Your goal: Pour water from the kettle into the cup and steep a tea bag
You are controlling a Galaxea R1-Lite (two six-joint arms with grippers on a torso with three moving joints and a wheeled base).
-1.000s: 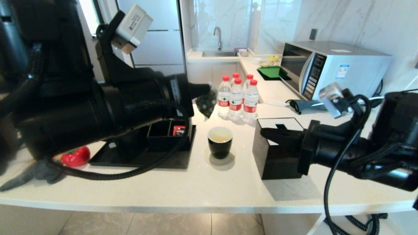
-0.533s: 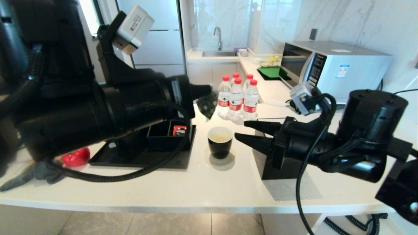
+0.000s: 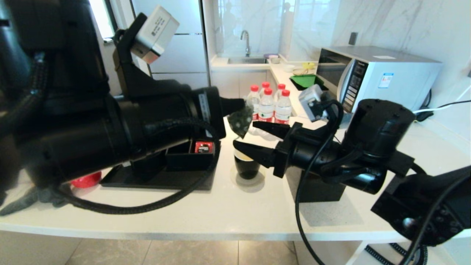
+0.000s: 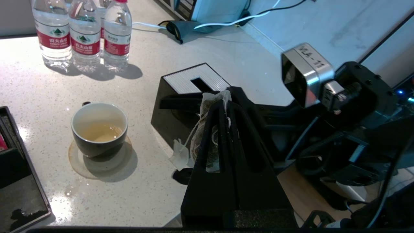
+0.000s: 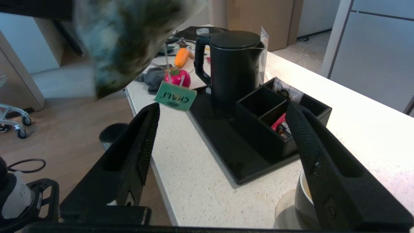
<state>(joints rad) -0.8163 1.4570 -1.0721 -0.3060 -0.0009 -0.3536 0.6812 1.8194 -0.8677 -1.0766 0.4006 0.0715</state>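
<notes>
Left gripper (image 3: 241, 106), fingers pinching the tea bag (image 3: 240, 123), should hold it still for the right gripper to take; right gripper (image 3: 261, 138), fingers spread, hovers above the cup.

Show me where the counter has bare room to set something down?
The front strip of the counter, between the black tray and the tissue box, lies bare. Around the cup it is crowded: both grippers, the water bottles behind.
</notes>
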